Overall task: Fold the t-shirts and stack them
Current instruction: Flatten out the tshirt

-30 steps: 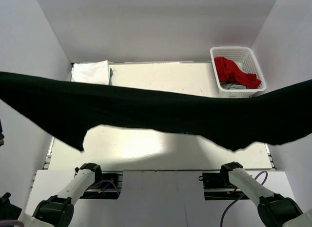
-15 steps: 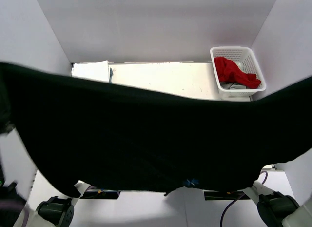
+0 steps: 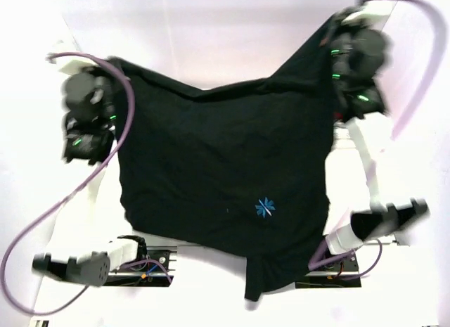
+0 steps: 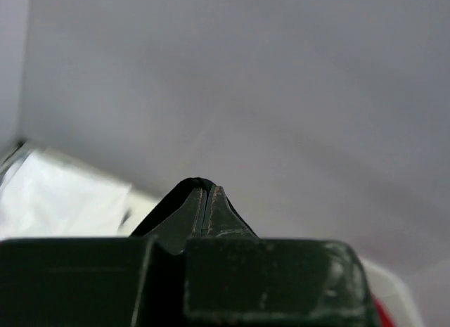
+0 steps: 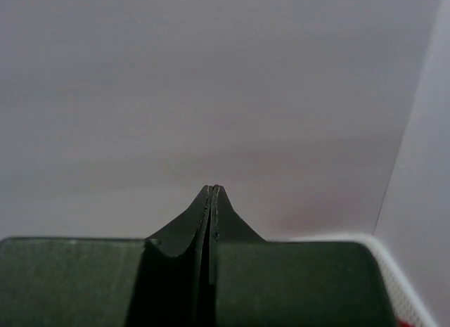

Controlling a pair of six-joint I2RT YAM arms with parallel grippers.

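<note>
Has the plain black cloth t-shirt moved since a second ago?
Yes. The black t-shirt has come down the picture: its lower edge, earlier above the right arm's base, now hangs past it.

Only a corner of white basket [image 5: 401, 285]

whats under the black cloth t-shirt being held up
The black cloth t-shirt covers the table beneath; only the left arm base and right arm base show below its hem.

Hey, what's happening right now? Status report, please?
Left gripper, right gripper shut on black shirt, upper corners. Shirt hangs spread between them, blue mark showing. Shirt hides what's below.
</note>
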